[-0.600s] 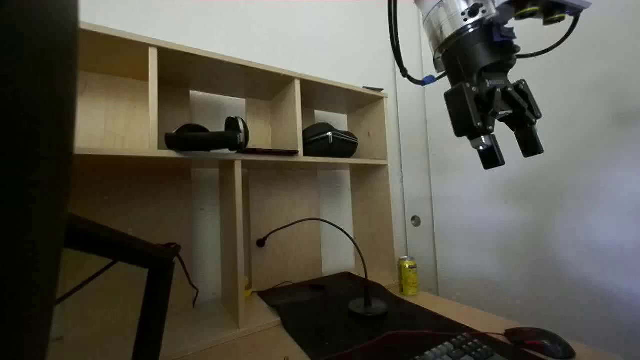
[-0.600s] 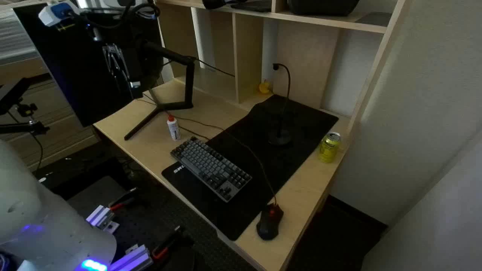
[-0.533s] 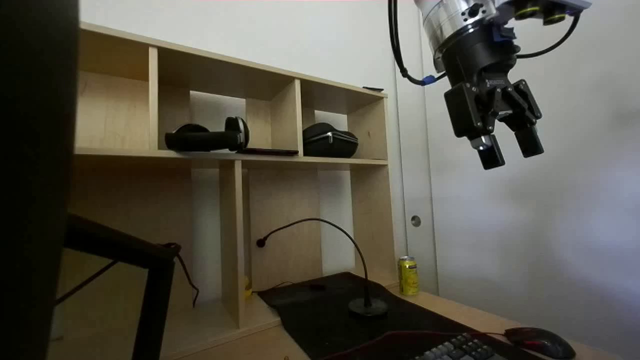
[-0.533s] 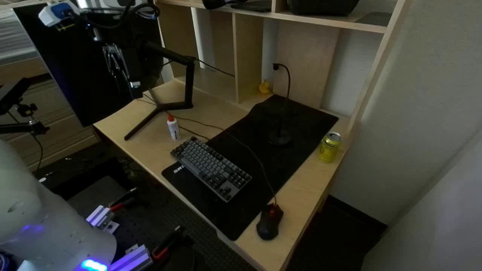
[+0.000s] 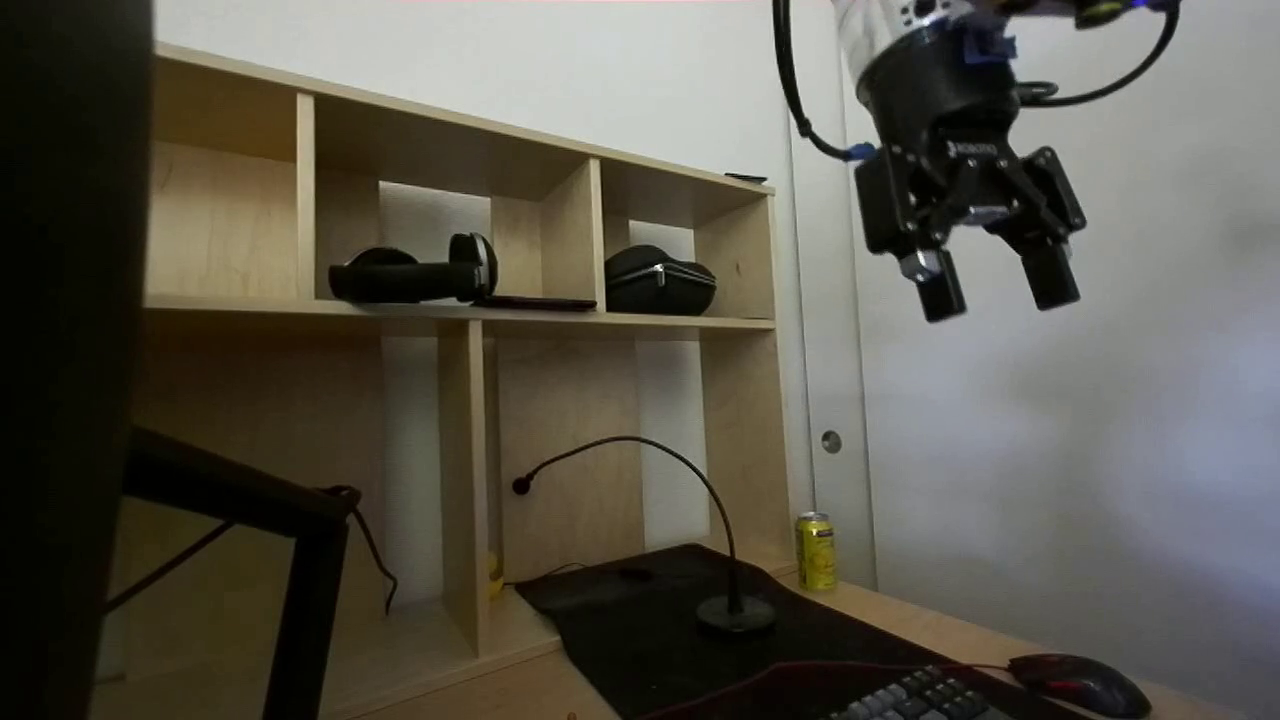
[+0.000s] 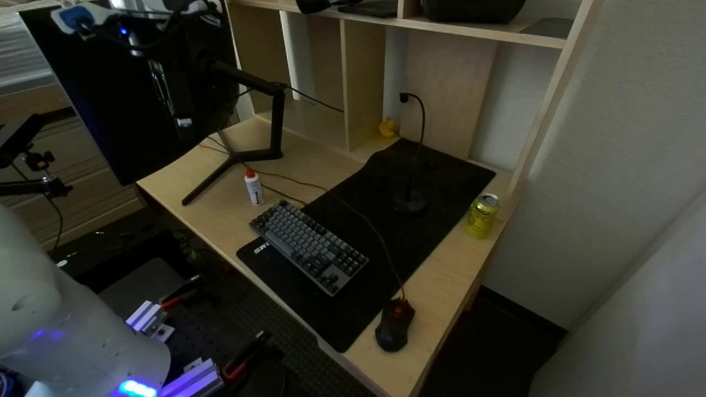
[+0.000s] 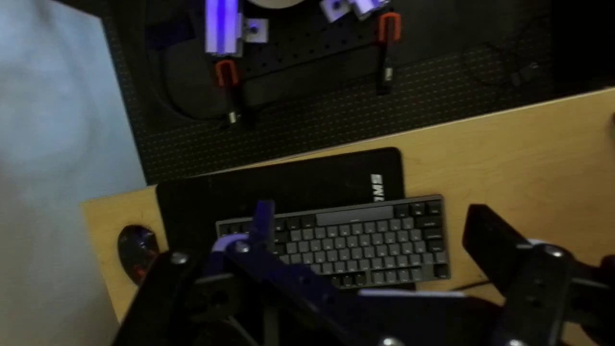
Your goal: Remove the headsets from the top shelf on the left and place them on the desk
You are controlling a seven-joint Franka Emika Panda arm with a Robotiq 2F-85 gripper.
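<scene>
The black headset (image 5: 425, 283) lies on the pale top shelf (image 5: 230, 305), in the middle cubby in an exterior view. In an exterior view only part of an ear cup (image 6: 313, 5) shows at the top edge. The desk (image 6: 441, 281), with its black mat, is below. My gripper (image 5: 997, 293) is open and empty, high in the air right of the shelf unit with its fingers pointing down. It is well apart from the headset. In the wrist view the gripper (image 7: 372, 223) is over the keyboard (image 7: 355, 242), with nothing between its fingers.
A black zip case (image 5: 660, 285) sits in the right cubby. A flat dark item (image 5: 540, 303) lies beside the headset. A gooseneck microphone (image 6: 411, 201), yellow can (image 6: 482, 216), mouse (image 6: 395, 325) and white bottle (image 6: 254, 188) stand on the desk. A large monitor (image 6: 99, 99) stands at its left end.
My gripper has moved up and slightly left in an exterior view and turned a little, so its fingers show farther apart. The headset and desk items have not moved.
</scene>
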